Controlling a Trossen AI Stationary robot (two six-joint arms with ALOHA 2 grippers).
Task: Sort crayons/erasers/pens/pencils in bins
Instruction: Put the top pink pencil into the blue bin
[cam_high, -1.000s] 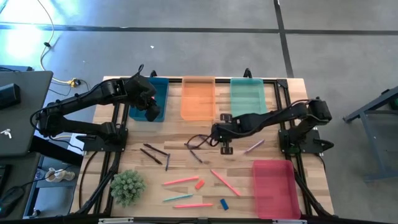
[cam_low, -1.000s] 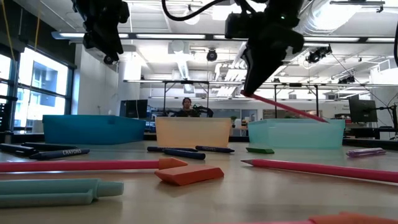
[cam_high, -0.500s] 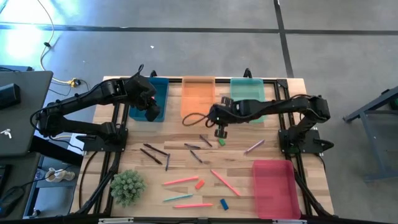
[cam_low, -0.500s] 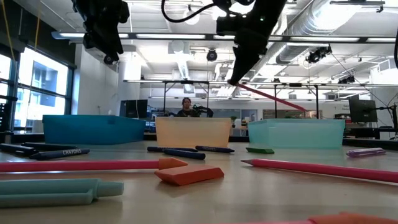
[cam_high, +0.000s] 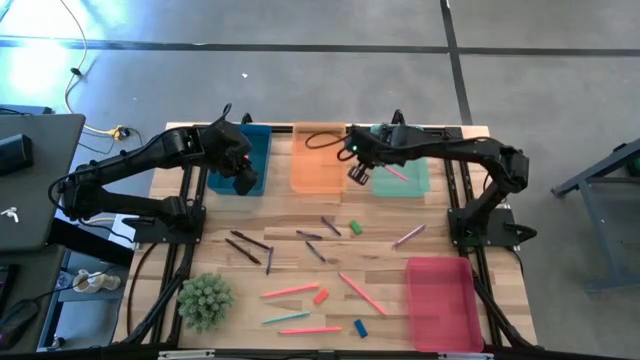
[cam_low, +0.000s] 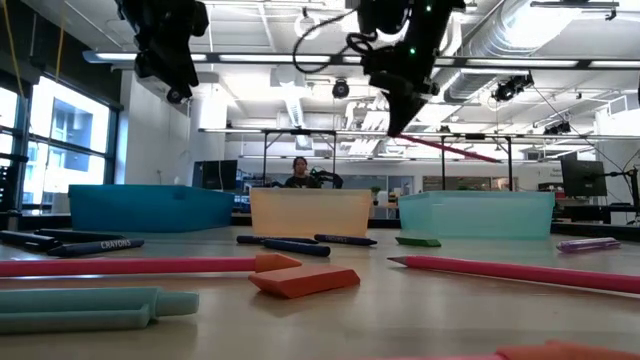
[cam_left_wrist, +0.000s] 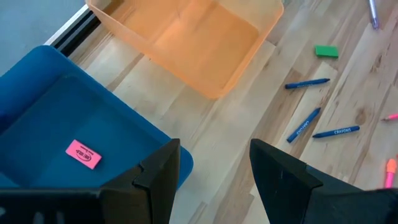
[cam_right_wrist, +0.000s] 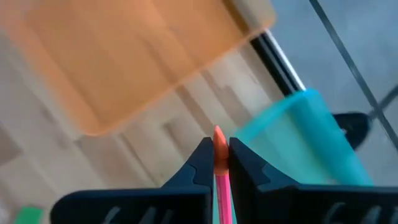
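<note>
The right gripper (cam_high: 357, 172) pinches a pink pencil (cam_high: 392, 171) near its tip, over the teal bin (cam_high: 420, 185). Light, stiff, likely to pivot. The left gripper (cam_high: 243, 182), spread, hangs over the blue bin (cam_high: 262, 140).

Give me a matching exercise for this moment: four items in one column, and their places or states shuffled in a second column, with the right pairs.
Items:
1. pink eraser
2. salmon pencil
3. green eraser
4. orange bin

Places or states:
A. lying on the bare table
B. held in the right tool
C. nothing seen in it
D. lying in the blue bin

Pairs: 1-D, 2-B, 3-A, 4-C
</note>
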